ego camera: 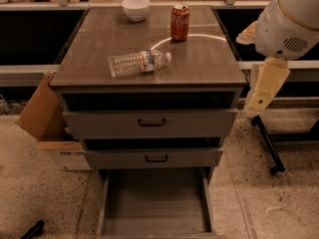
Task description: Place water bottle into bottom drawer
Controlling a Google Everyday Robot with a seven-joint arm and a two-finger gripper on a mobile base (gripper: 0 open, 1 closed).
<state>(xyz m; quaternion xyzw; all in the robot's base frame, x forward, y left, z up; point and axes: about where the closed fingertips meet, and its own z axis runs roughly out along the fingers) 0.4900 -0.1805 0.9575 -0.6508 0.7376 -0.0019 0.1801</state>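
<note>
The water bottle (138,62), clear and ribbed with a white cap and label, lies on its side on the cabinet top (149,49), cap pointing right. The bottom drawer (155,203) is pulled out at floor level, and no object shows on its plain grey floor. My arm's white body comes in at the upper right. My gripper (265,86), a cream part, hangs below it, off the cabinet's right edge and well to the right of the bottle. It holds nothing that I can see.
A red soda can (179,22) and a white bowl (136,8) stand at the back of the cabinet top. Two upper drawers with black handles (152,122) are slightly out. A cardboard box (47,121) sits left of the cabinet. A black stand leg (266,143) is on the right.
</note>
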